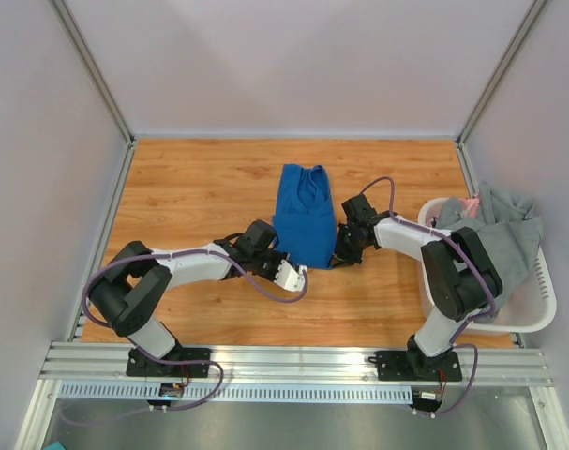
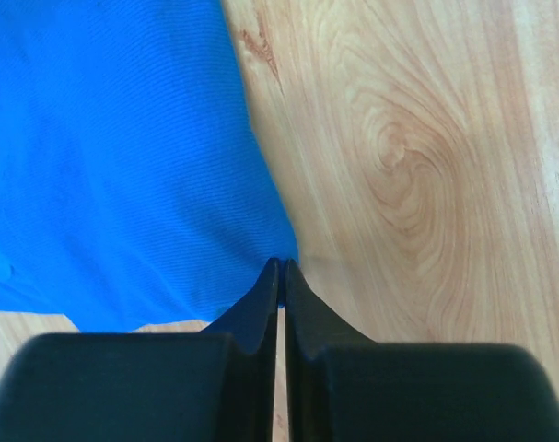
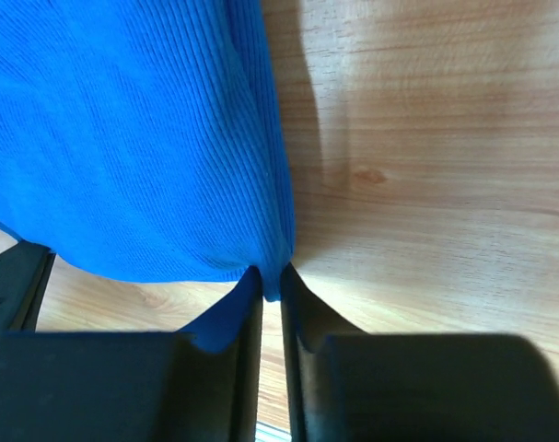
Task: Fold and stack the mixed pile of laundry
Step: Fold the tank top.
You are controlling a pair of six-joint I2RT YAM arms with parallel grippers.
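A bright blue garment [image 1: 302,214] lies flat on the wooden table, long and narrow, its neckline at the far end. My left gripper [image 1: 299,273] is at its near left corner. In the left wrist view the jaws are pressed together [image 2: 282,269] with a sliver of the blue cloth [image 2: 122,157] between the tips. My right gripper [image 1: 344,257] is at the near right corner, and its jaws [image 3: 272,278] pinch a small fold of the blue hem [image 3: 141,138]. A long grey garment [image 1: 504,232] and a bit of pink cloth [image 1: 471,202] sit in the basket.
The white slotted basket [image 1: 539,317] stands at the table's right edge, beside the right arm. Grey walls with metal posts enclose the table on three sides. An aluminium rail [image 1: 293,361] runs along the near edge.
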